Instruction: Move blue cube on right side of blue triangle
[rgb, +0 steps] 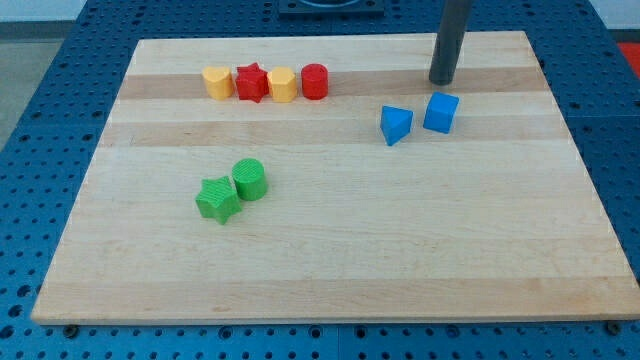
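Observation:
The blue cube (441, 112) sits on the wooden board toward the view's upper right. The blue triangle (396, 125) lies just to its left, a small gap between them. My tip (442, 81) is the lower end of a dark rod coming down from the view's top. It stands just above the blue cube in the view, close to its top edge, apart from the triangle.
A row of a yellow block (217, 82), a red star (251, 83), a yellow cylinder (283, 85) and a red cylinder (315, 81) lies at the upper left. A green star (217, 199) and a green cylinder (249, 179) touch at centre left. The board (400, 260) rests on a blue perforated table.

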